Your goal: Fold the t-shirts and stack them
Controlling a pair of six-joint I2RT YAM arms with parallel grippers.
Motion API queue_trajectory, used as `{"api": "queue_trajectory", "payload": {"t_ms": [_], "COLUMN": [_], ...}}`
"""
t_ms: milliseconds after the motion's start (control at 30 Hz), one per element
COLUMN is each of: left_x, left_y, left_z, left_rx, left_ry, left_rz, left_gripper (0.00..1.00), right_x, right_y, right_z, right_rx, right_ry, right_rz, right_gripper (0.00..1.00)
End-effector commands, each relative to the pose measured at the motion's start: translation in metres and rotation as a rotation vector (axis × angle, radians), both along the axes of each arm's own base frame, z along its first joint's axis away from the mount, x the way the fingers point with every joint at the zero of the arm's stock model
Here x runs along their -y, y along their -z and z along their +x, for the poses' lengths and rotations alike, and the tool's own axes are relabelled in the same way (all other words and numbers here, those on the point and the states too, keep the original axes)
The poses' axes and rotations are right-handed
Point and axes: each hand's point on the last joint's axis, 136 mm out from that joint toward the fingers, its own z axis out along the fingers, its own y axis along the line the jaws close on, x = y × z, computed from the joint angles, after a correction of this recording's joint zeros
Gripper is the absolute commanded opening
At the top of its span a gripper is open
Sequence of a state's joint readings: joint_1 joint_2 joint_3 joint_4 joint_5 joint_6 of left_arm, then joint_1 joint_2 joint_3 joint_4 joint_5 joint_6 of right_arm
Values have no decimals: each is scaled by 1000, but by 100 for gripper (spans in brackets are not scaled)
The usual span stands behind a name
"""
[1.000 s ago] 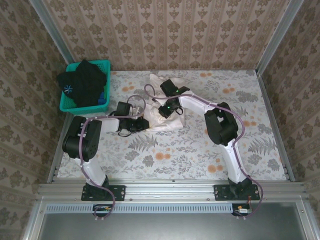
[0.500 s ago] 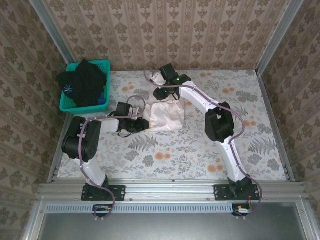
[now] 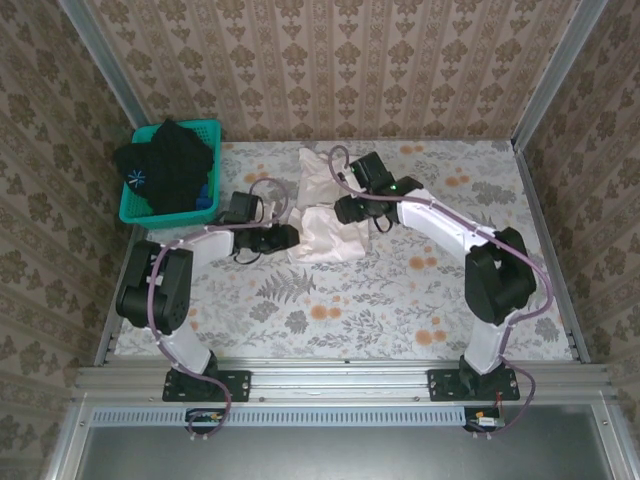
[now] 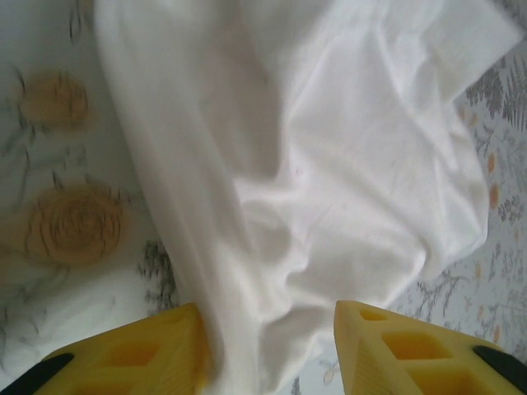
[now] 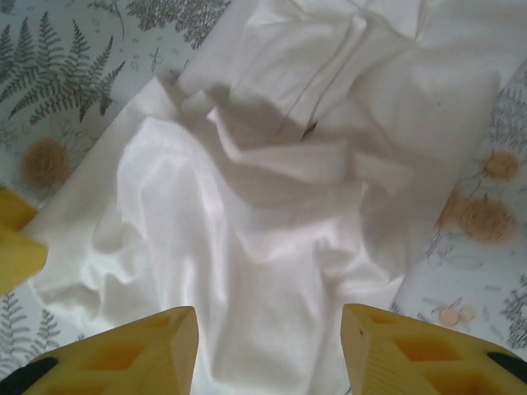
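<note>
Arms bent inward; left gripper (image 4: 263, 329), right gripper (image 5: 268, 329) jaws apart, apparently slack.

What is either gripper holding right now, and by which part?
Nothing is held: the left gripper and right gripper both stand open at the white t-shirt.

Two arms of like build: the left arm (image 3: 187, 342) and the right arm (image 3: 440, 224). We see that each is made of white tubular links joined by bulky black joint housings, and is mounted on a black base plate (image 3: 207, 384) bolted to an aluminium rail (image 3: 340, 378). We note a mauve cable (image 3: 262, 183) running along each arm in loose loops, and a small green light (image 3: 393, 185) near the right wrist. In the wrist views, the left gripper (image 4: 268, 346) and right gripper (image 5: 268, 346) carry blocky yellow fingers (image 5: 412, 350) with moulded rectangular recesses and black pieces at the outer corners.
</note>
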State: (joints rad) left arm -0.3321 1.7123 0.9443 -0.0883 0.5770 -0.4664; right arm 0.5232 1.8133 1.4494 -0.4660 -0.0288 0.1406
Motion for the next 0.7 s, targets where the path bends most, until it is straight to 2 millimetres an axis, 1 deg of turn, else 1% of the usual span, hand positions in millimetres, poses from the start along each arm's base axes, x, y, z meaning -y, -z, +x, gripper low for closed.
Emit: {"api": "queue_trajectory", "payload": {"t_ms": [0,67,133,233,267,300,333,400,433,533,667], "left_x": [5,12,17,18,18,18,17,16,15,9,-2], "left_y": [-1,-2,-3,2,3,2,3,3,3,2,-9], "left_z": [25,39,54,67,70,73,75,78,79,84,91], "left_rx": [23,27,41,38,37,39,41,41,41,43,66], "left_ry": [9,19,22,22,20,19,17,14,12,-6,-46], "left_rz": [17,4,6,35,39,37,36,36,35,37,17], "left_gripper": [46,47,49,48,48,48,49,49,49,50,51], "right_x": [-4,-1,12,22,23,24,26,29,31,38,54], "right_y": [50,71,87,100,102,102,101,95,90,85,100], "right_z": [-7,-14,-19,-28,-29,-31,-32,-34,-34,-35,-44], "right_rx": [-87,-147,-178,-210,-213,-216,-214,-200,-188,-162,-179], "right_ry": [92,96,133,151,151,158,167,183,196,227,275], "right_rz": [18,-30,-104,-140,-144,-145,-148,-137,-131,-132,-190], "right_gripper": [51,50,50,50,48,43,35,23,15,0,0]}}
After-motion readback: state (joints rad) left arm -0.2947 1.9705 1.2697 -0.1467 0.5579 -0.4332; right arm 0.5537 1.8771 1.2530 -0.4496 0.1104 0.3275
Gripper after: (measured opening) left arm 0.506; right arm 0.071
